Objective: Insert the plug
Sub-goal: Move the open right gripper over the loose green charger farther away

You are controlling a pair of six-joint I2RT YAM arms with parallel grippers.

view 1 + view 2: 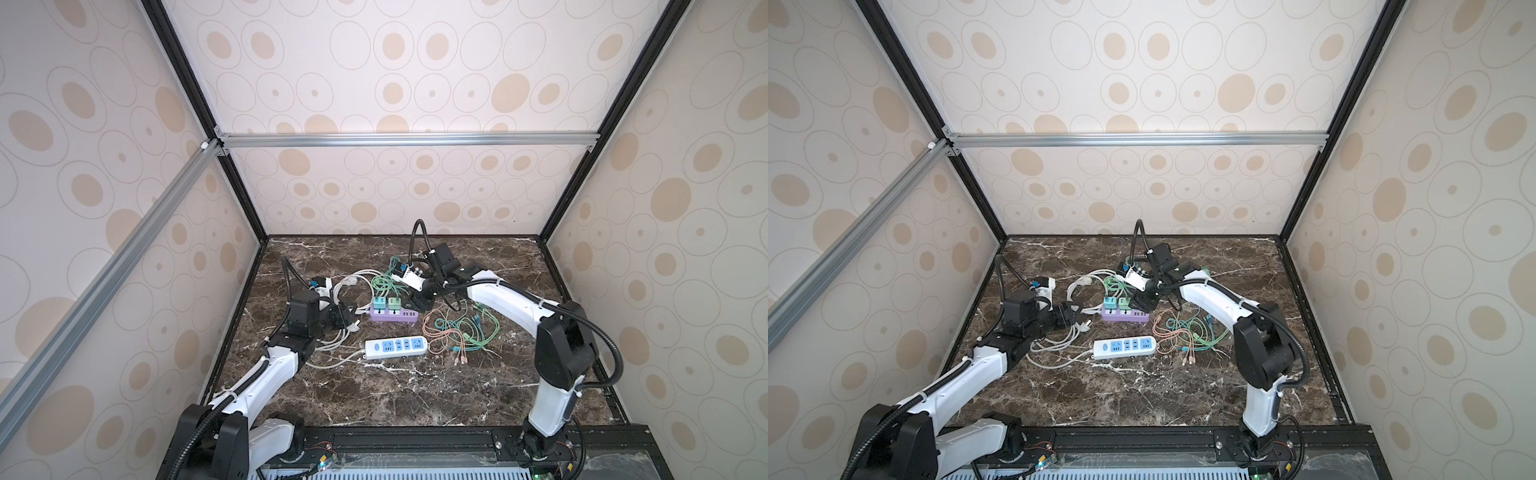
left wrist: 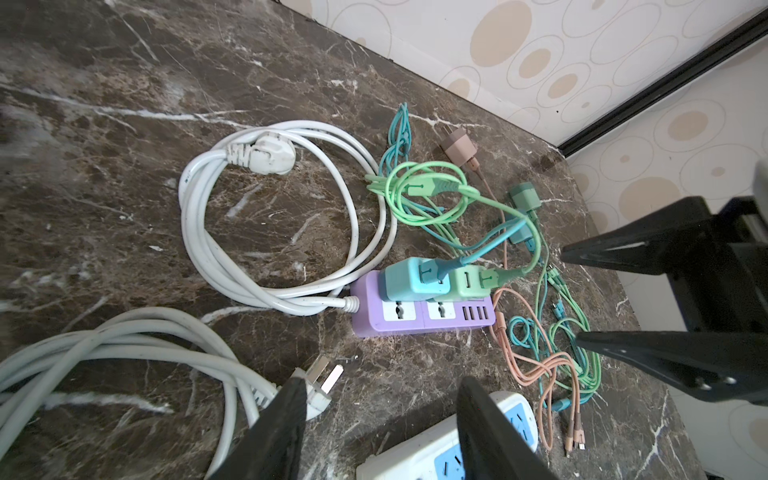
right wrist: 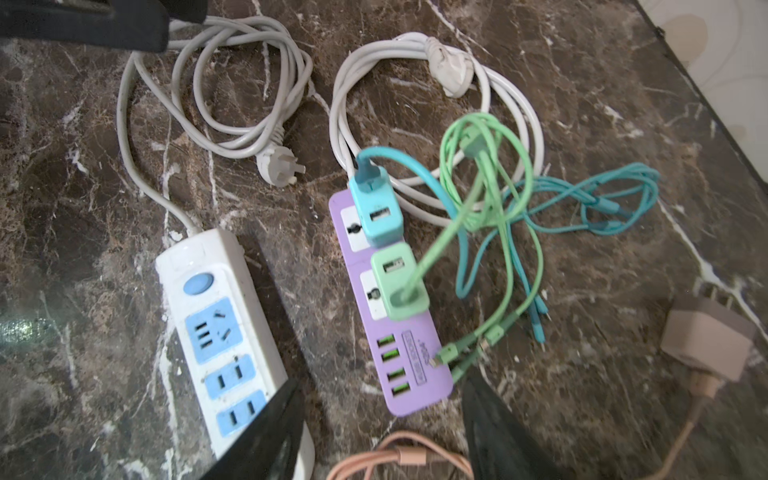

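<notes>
Holding nothing: L fingers (image 2: 282, 424) spread by white plug (image 2: 320, 386) on table (image 2: 124, 187); R fingers (image 3: 270, 424) spread over USB end of purple strip (image 3: 415, 353), teal adapter (image 3: 378, 212) + green adapter (image 3: 399, 282) plugged in.

My left gripper (image 2: 382, 382) stands with its jaws apart and nothing between them. The white three-pin plug (image 2: 322, 384) lies on the marble table (image 2: 124, 208), its body partly hidden behind one of my fingers (image 2: 278, 428). My other finger overlaps the white power strip (image 2: 419, 457). Beyond my fingertips lies the purple power strip (image 2: 374, 320), carrying a blue adapter (image 2: 407, 282) and a green adapter (image 2: 467, 282). The right gripper (image 2: 569, 295), jaws also apart, hovers beside the tangled cables (image 2: 419, 189).
</notes>
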